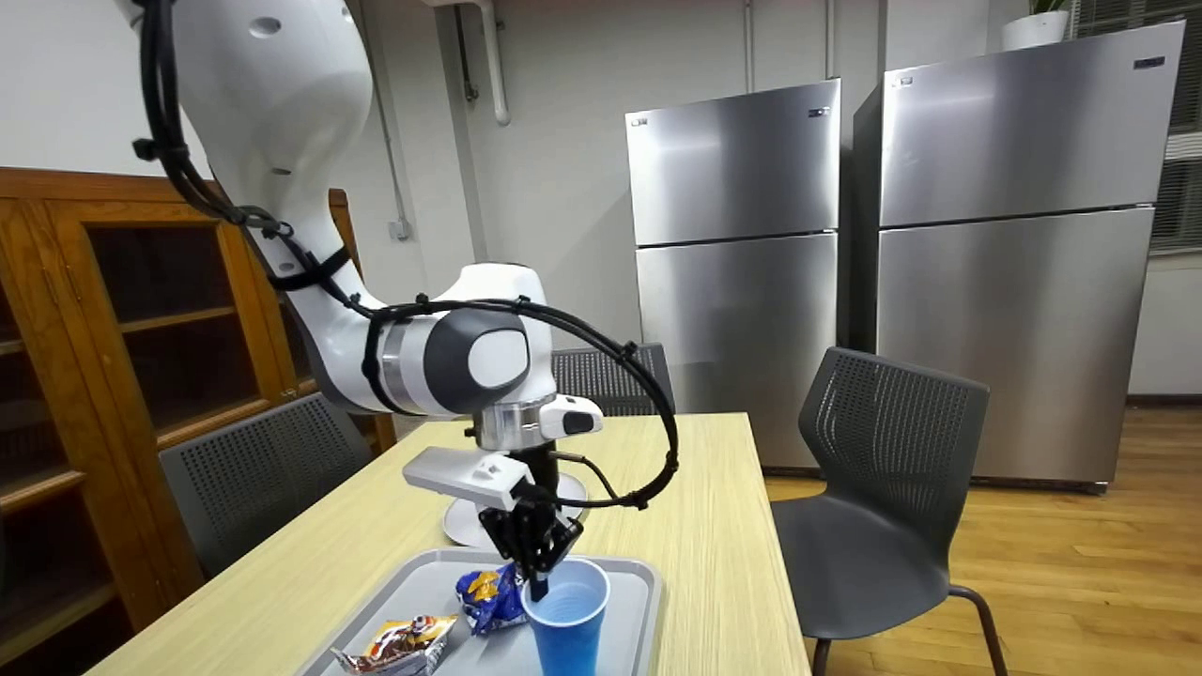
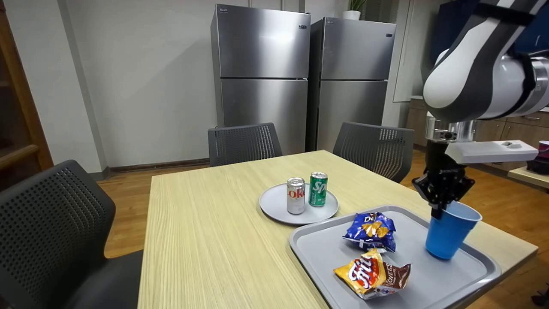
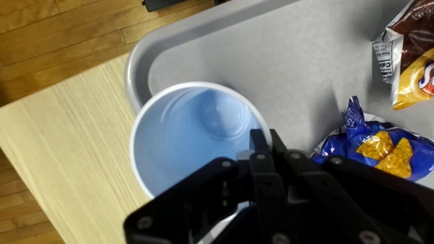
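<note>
Blue tapered plastic cup gripped at its rim by the black two-fingered hand, near a blue foil chip bag on a grey rectangular tray.

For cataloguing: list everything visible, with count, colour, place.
Cup: one, blue, over tray
Tray: one, grey, on table
Snack bags: two, blue and yellow, on tray
Plate: one, grey, on table
Cans: two, silver and green, on plate
Table: one, beige, foreground
Chairs: three, grey, around table
Refrigerators: two, silver, by wall
Plant: one, green, atop refrigerator
Cabinets: several, brown and blue, background
Floor: one, brown, below
Arm: one, white, overhead
Gripper: one, black, gripping cup
</note>
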### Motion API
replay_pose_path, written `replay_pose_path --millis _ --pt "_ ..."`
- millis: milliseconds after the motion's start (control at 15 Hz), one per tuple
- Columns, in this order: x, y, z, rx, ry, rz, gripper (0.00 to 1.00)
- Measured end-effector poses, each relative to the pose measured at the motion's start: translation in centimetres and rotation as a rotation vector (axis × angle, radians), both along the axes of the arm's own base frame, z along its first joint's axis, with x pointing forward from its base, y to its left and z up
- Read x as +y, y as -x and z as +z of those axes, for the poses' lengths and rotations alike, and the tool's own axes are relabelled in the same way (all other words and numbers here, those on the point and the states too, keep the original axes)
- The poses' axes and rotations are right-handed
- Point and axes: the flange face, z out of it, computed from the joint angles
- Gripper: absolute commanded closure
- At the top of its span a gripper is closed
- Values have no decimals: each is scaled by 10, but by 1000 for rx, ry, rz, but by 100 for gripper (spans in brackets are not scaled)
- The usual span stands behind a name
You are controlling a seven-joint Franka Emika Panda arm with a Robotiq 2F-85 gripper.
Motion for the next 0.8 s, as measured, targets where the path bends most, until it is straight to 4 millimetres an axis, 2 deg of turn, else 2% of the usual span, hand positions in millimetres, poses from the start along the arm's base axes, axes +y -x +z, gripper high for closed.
replay_pose_path --millis 533,800 --pt "-54 -12 34 1 94 -88 99" --pt "-77 -14 43 9 109 -146 99"
